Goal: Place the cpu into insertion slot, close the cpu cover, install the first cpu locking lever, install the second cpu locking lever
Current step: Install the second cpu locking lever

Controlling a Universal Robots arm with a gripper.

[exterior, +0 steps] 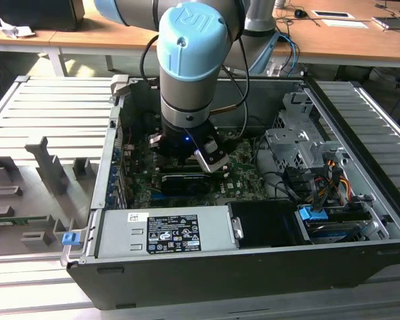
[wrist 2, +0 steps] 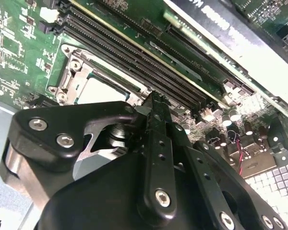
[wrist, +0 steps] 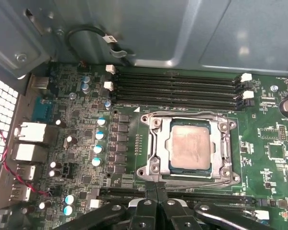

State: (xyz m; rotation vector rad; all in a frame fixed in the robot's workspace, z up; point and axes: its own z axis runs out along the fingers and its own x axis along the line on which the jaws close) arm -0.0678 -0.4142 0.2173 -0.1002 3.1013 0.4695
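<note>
The black two-finger gripper [wrist: 155, 188], fingers closed together and empty, is at the free end of the thin cpu locking lever beside the silver square-windowed cpu cover [wrist: 190, 116], the cover lying flat to retain the pale grey square cpu [wrist: 189, 146].

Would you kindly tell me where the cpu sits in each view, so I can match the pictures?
Exterior view: the arm's wrist hangs over that stretch of the green board.
First wrist view: the cpu lies framed by the cpu cover.
Second wrist view: the cpu lies between the gripper and the slots.
Shared landmark: the long black memory slots beside it.
</note>
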